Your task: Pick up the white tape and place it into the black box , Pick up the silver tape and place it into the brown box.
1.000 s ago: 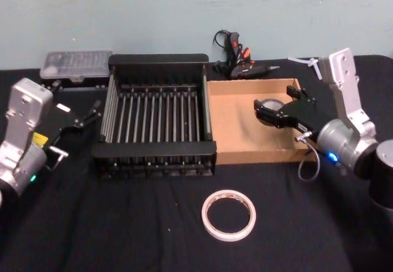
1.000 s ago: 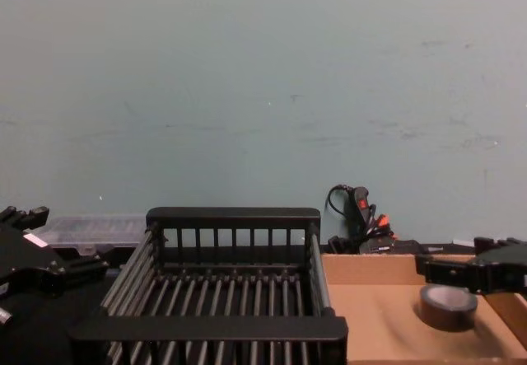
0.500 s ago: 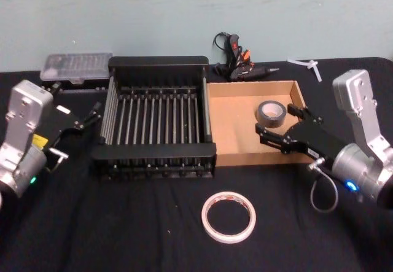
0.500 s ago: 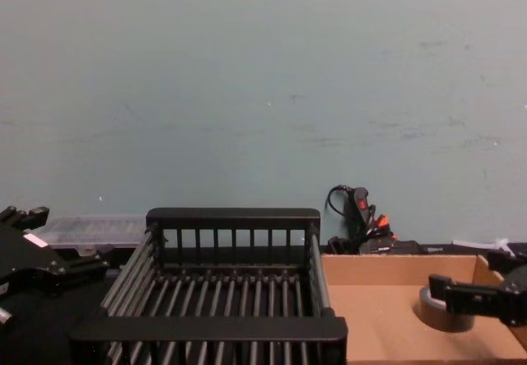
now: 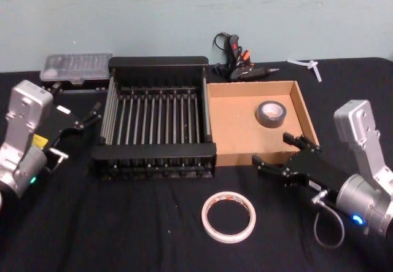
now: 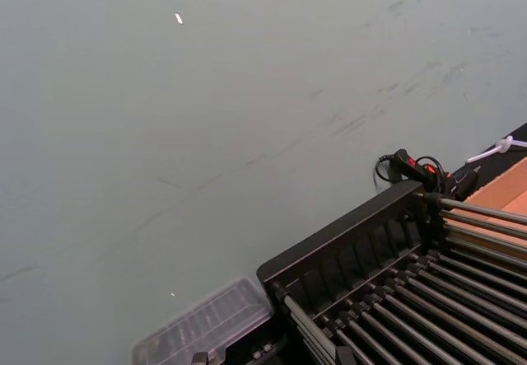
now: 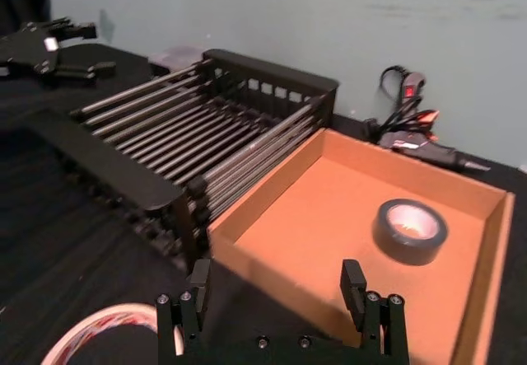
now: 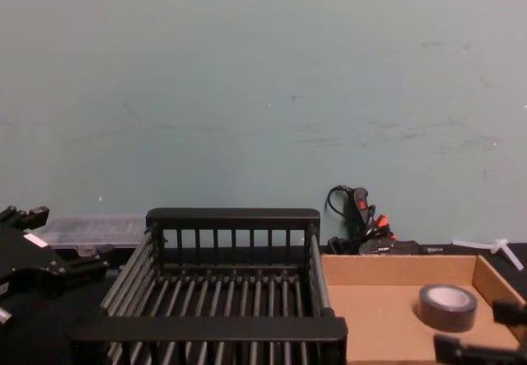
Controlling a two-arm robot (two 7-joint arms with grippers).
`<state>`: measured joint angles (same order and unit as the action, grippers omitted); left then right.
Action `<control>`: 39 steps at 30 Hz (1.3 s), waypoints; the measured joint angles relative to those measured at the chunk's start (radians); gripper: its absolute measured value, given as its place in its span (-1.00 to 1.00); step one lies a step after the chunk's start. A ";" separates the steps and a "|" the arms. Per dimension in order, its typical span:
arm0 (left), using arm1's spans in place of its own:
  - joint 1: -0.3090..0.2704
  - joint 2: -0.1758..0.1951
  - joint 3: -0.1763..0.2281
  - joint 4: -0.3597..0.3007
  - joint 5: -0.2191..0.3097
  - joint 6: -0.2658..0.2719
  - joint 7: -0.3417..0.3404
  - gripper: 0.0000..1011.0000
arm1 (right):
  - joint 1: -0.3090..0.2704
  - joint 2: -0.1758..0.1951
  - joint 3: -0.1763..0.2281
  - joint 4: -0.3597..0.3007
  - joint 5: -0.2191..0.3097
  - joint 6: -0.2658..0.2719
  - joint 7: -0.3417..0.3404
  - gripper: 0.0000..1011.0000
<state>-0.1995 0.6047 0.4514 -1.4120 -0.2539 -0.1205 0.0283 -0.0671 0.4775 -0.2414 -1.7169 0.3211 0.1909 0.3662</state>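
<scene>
1. Grey-silver: the silver tape (image 5: pixel 271 113) lies flat inside the brown box (image 5: pixel 233 131), toward its far right corner, free of any grip.
2. Brown box: a cardboard tray, set just right of the black box (image 5: pixel 156 120), their side walls close together.
3. Black box: a slatted crate with nothing in it.
4. White tape (image 5: pixel 228 215): lies flat on the black-covered counter (image 5: pixel 123 223), in front of both boxes and apart from them.
5. Right end effector (image 5: pixel 282 155): fingers spread apart, holding nothing, at the front right corner of the brown box, between the tray and the white tape.
6. Left end effector (image 5: pixel 91 116): at the left of the black box, over the counter; its fingers are spread apart.
7. Behind the boxes: a glue gun (image 5: pixel 238 60) with black cable, and a clear plastic case (image 5: pixel 76 66) at far left.
</scene>
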 joint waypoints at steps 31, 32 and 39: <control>0.000 0.000 0.000 0.000 0.000 0.000 0.000 0.98 | -0.062 0.006 -0.095 0.011 -0.111 -0.037 0.000 0.98; 0.000 0.000 0.000 0.000 0.000 0.000 0.000 0.98 | -0.062 0.005 -0.095 0.012 -0.112 -0.036 0.000 0.98; 0.000 0.000 0.000 0.000 0.000 0.000 0.000 0.98 | -0.058 0.000 -0.099 0.024 -0.121 -0.025 0.002 0.98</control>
<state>-0.1995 0.6047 0.4513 -1.4120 -0.2539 -0.1205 0.0283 -0.1255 0.4775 -0.3407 -1.6932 0.2003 0.1657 0.3678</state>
